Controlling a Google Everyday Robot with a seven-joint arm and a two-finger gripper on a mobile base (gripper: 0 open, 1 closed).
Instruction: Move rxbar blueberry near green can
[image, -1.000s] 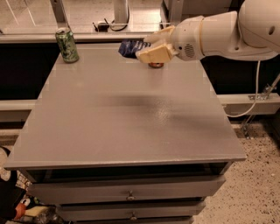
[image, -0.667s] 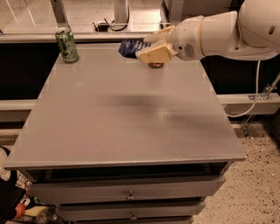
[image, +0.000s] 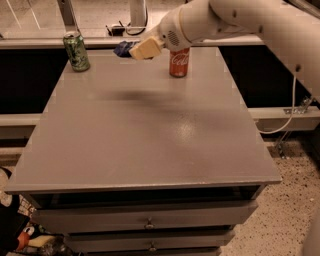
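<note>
Grey tabletop (image: 150, 140) over a stack of drawers (image: 150, 220) is filling my view, with speckled floor (image: 295, 155) showing on the right. I am seeing the end effector (image: 136, 50) hovering at the far edge, its tan fingers (image: 146, 48) gripping the rxbar blueberry (image: 123, 48), whose dark blue wrapper is poking out to the left. The green can (image: 76, 51) is standing upright at the far left corner, well apart from the bar. A red can (image: 179, 62) is standing just right of the end effector.
</note>
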